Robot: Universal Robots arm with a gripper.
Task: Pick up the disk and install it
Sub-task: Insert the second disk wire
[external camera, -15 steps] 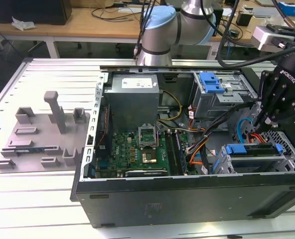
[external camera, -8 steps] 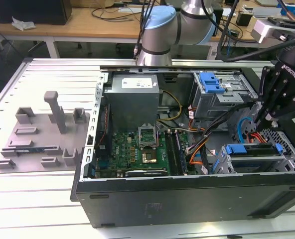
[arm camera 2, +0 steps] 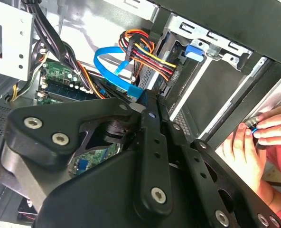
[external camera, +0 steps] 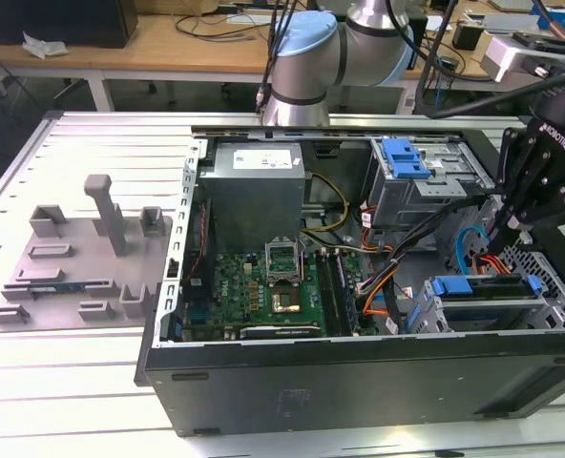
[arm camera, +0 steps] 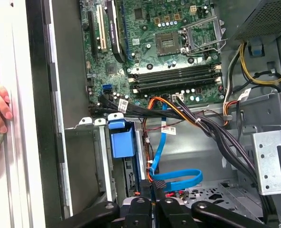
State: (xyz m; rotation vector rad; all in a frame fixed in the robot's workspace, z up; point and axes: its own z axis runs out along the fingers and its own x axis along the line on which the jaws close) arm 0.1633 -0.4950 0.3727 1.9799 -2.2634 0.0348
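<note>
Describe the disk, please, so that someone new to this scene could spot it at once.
Find the open black computer case and go to the metal drive cage in its corner at the exterior view's right. The disk stands on edge in that cage, edged by a blue carrier bracket, unlike the blue latch panel on the bay behind it.

There's a black computer case (external camera: 359, 382) on a pale ribbed metal table (external camera: 92, 401), with a green circuit board (external camera: 263, 286) inside and a plain grey metal box (external camera: 254, 191) above it. Bright blue plastic caps the drive (external camera: 483, 286) in its silver cage, a light blue ribbon cable (arm camera: 176, 178) loops past orange, red and yellow wires (arm camera 2: 150, 54). The gripper (arm camera 2: 147, 107) is matt black with silver screws, the arm's joint (external camera: 306, 52) pale blue and grey.
</note>
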